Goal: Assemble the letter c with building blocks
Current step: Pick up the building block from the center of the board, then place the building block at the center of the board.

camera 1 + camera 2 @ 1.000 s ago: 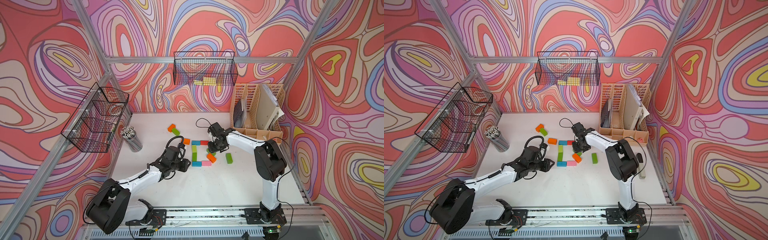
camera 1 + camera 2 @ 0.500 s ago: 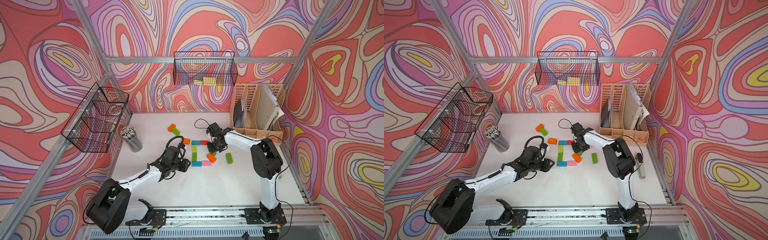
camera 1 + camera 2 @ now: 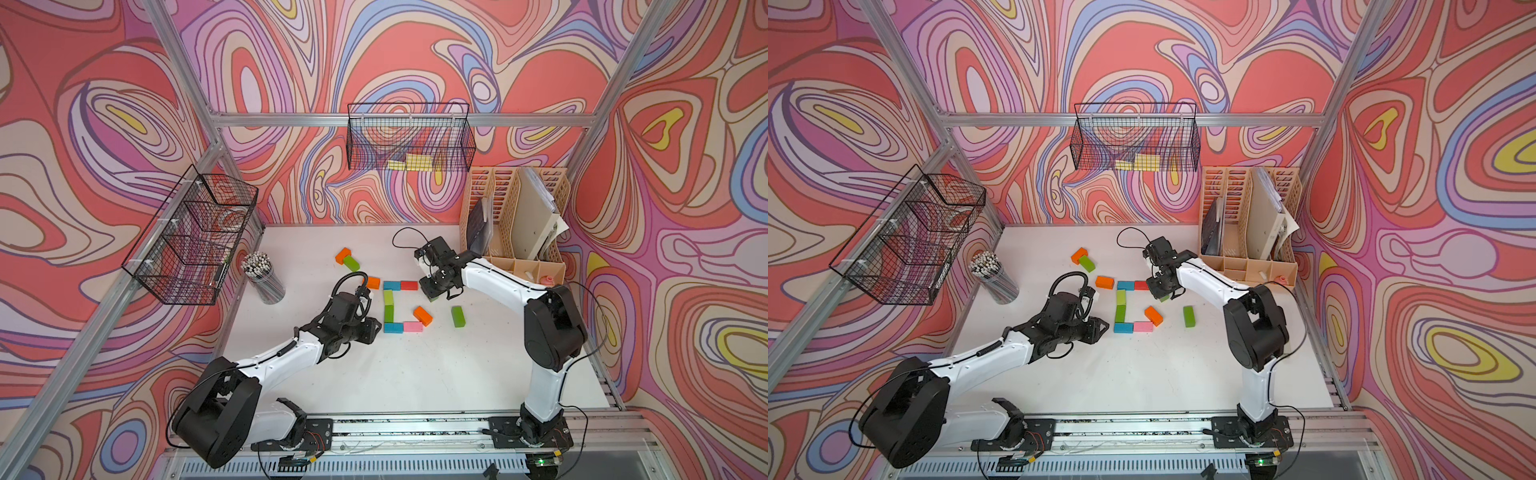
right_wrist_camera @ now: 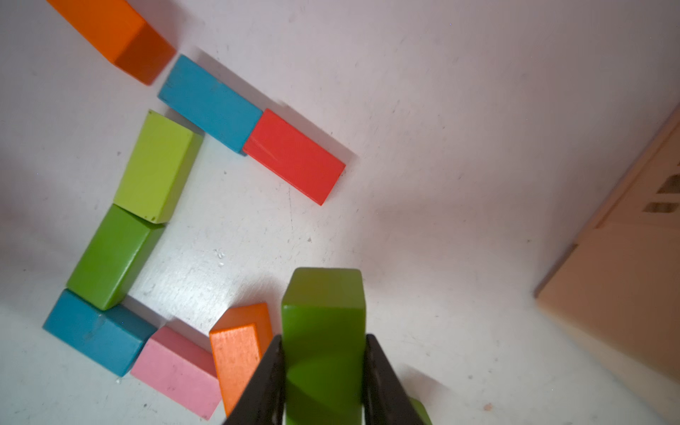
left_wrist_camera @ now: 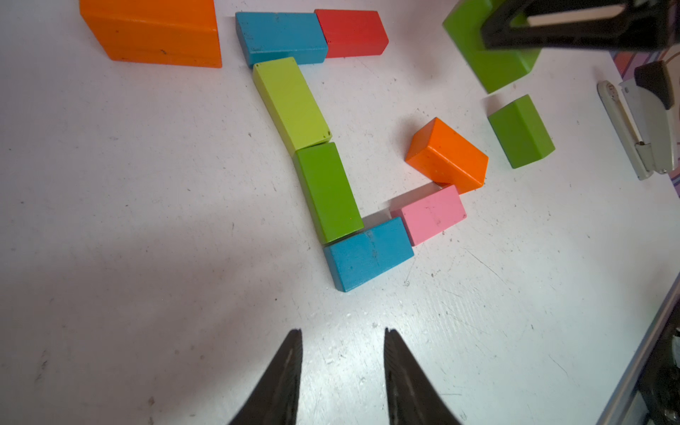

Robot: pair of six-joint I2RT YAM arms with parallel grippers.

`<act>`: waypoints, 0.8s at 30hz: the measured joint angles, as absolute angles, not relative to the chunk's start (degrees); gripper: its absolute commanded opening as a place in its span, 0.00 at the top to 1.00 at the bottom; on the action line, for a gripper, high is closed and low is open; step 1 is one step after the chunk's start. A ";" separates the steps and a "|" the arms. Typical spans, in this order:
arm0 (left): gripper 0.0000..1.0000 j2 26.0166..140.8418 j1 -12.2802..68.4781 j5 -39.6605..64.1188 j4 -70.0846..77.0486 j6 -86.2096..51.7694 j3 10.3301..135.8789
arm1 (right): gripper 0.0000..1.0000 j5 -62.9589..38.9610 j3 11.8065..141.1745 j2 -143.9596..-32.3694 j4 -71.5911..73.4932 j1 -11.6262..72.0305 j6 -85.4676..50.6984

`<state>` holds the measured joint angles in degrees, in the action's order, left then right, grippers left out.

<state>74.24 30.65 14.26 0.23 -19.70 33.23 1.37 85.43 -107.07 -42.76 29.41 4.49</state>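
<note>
Building blocks lie in a C-like outline mid-table: blue point(image 3: 392, 285) and red point(image 3: 409, 285) along the back, light green point(image 3: 388, 297) and green point(image 3: 389, 312) down the side, blue point(image 3: 393, 328) and pink point(image 3: 412, 326) in front, with an orange one point(image 3: 422, 316) askew at the pink end. My right gripper point(image 4: 323, 337) is shut on a green block point(image 4: 323, 312), held just off the table beside the red one. My left gripper point(image 5: 343, 331) stands open and empty just left of the near blue block point(image 5: 368, 254).
Loose blocks: green point(image 3: 457, 316) to the right, orange point(image 3: 373, 283) left of the outline, and an orange point(image 3: 343, 255) and green point(image 3: 351, 262) pair further back. A pencil cup point(image 3: 264, 276) stands at left, a file organizer point(image 3: 515, 220) at back right, a stapler point(image 5: 640, 121) near the right edge.
My right gripper's jaws have closed onto the green block. The left arm has not moved.
</note>
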 measured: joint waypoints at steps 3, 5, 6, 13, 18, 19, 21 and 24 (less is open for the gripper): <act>0.60 74.22 30.63 14.26 0.23 -19.70 33.21 | 0.70 1.72 84.12 -103.79 -42.98 28.69 9.74; 0.60 73.97 30.63 14.24 0.25 -19.73 33.15 | 0.70 1.98 82.78 -102.30 -43.38 28.08 13.13; 0.60 73.78 30.63 14.17 0.27 -19.73 33.04 | 0.71 2.02 81.78 -101.51 -43.44 27.73 15.16; 0.60 73.25 30.65 13.69 0.67 -19.70 32.36 | 0.81 3.05 71.37 -92.53 -42.46 24.32 30.13; 0.60 73.25 30.63 13.41 0.71 -19.64 32.36 | 0.82 4.27 71.42 -91.02 -41.91 20.75 36.62; 0.60 73.25 30.63 13.41 0.71 -19.55 32.36 | 0.82 4.45 71.64 -91.18 -42.15 20.05 37.52; 0.60 73.23 30.63 13.43 0.71 -19.51 32.36 | 0.83 5.10 72.69 -91.90 -43.22 18.68 39.81; 0.60 73.08 30.63 13.52 0.75 -19.29 32.36 | 0.86 5.54 73.08 -92.38 -43.64 17.12 44.12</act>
